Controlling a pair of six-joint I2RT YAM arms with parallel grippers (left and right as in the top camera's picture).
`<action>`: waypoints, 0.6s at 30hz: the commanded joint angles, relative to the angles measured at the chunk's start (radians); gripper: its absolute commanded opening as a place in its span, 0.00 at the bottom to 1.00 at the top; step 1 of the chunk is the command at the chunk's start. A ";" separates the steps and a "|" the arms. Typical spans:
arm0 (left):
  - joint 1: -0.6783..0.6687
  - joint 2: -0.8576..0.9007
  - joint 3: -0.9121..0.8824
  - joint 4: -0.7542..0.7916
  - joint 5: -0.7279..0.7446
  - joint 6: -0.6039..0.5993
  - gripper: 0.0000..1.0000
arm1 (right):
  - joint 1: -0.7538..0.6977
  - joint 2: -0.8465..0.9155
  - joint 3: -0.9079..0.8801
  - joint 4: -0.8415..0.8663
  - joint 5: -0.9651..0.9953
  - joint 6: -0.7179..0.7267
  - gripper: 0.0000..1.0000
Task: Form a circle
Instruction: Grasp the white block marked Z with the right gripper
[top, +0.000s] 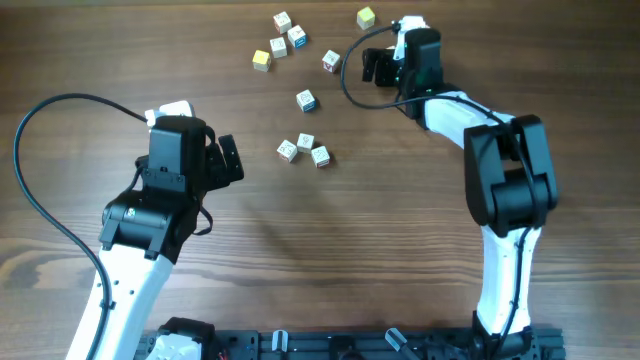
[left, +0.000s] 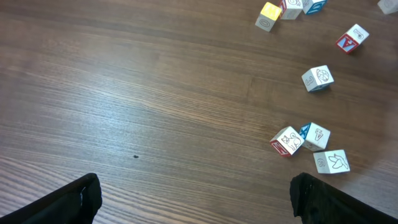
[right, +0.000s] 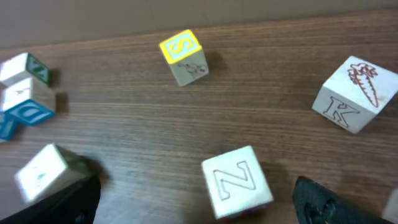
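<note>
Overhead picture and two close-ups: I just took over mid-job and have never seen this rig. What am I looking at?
Two robot arms stand at a wooden table. The overhead picture looks straight down. The other two come from a camera on each wrist, with dark fingertips at the bottom corners. The left gripper and right gripper are open and hold nothing. Small alphabet cubes lie scattered, no circle yet: a cluster of three mid-table, and near the right gripper a Z cube, a K cube and a yellow S cube.
</note>
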 joint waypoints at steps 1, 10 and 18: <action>0.005 0.002 0.000 0.003 -0.010 -0.013 1.00 | 0.000 0.059 0.017 0.055 0.070 -0.023 0.98; 0.005 0.002 0.000 0.003 -0.010 -0.013 1.00 | -0.002 0.088 0.024 0.122 0.070 -0.020 0.88; 0.005 0.002 0.000 0.003 -0.010 -0.013 1.00 | -0.001 0.087 0.024 0.087 0.069 0.006 0.74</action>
